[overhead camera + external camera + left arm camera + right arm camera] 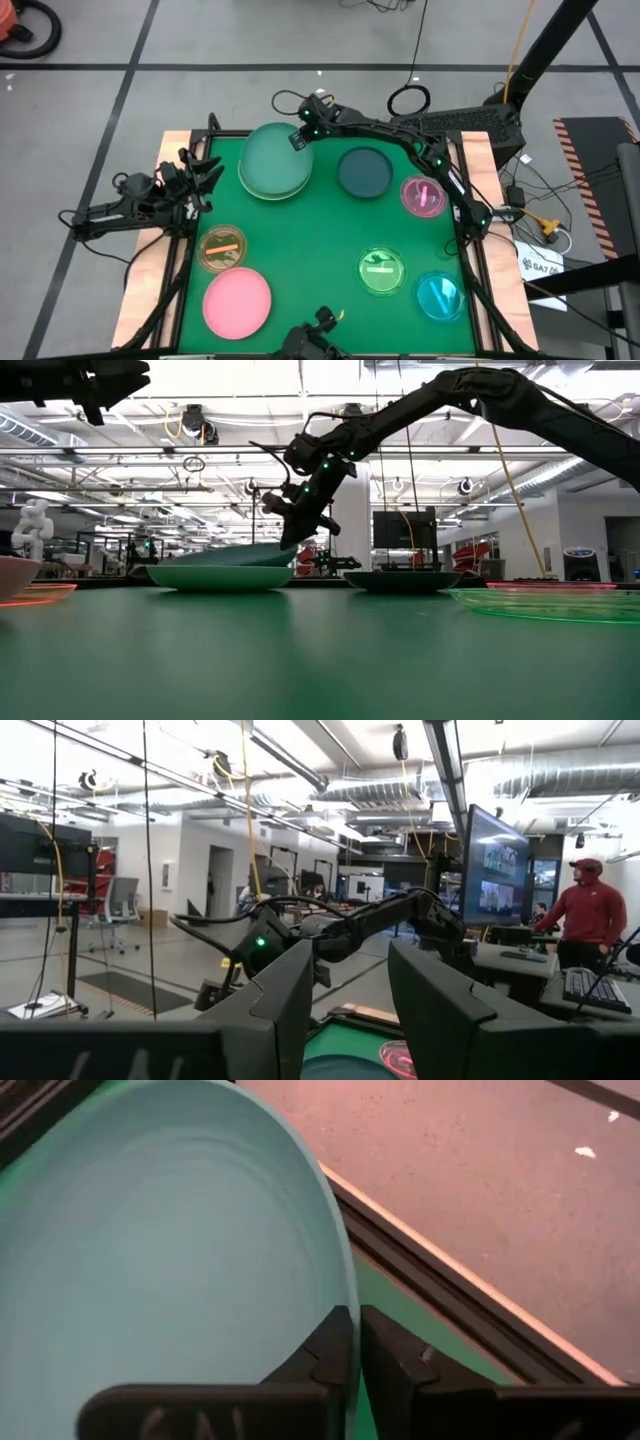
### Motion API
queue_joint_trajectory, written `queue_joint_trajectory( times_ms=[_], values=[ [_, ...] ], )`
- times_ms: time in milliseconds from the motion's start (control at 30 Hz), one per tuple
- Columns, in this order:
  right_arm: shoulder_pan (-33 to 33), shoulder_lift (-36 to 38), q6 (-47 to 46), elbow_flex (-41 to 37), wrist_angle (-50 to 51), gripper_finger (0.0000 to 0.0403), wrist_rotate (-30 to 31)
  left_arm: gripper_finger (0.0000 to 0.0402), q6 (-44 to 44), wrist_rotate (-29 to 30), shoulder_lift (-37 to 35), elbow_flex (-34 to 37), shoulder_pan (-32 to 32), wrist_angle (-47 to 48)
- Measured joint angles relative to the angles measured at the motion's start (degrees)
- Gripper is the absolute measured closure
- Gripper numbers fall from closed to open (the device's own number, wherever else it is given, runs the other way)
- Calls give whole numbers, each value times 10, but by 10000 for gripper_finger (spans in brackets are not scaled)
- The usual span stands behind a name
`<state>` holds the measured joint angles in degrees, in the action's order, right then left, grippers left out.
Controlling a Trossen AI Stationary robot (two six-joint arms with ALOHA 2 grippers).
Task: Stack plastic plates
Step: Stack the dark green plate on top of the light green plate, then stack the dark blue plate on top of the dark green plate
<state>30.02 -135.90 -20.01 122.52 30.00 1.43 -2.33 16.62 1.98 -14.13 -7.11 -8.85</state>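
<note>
The large grey-teal plate [272, 160] [150, 1250] lies tilted on the light green plate [262, 193] [220, 576] at the table's far left. My right gripper [300, 140] [352, 1345] is shut on its far-right rim. The other plates sit flat on the table. The dark teal plate [365, 172] and the magenta one [423, 196] are to the right. The amber [222, 248], pink [237, 302], green [383, 272] and cyan [440, 296] plates are nearer. My left gripper [205, 180] [350, 1010] hovers open over the left edge. My right gripper pinches the grey-teal plate's rim [340, 1295] between its two fingers, one finger on the upper face and one beneath. The fingers come slanting down from the far right. The held side is raised [285, 546], while the opposite edge [190, 559] rests in the light green plate.
The table's green mat is bordered by a dark frame [450, 1295] and wooden side strips [165, 160]. Bare mat lies in the middle between the plates [310, 235]. A person in a red top [590, 910] stands in the room beyond the table.
</note>
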Motion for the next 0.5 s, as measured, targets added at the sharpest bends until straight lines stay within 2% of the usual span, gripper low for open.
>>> queue_joint_trajectory(
  times_ms=[400,500],
  values=[
    [-1,6,13,0,12,280,-2,263,3,0,0,0,0,3],
    [-3,25,32,0,62,266,-5,263,7,0,0,0,0,6]
  ],
)
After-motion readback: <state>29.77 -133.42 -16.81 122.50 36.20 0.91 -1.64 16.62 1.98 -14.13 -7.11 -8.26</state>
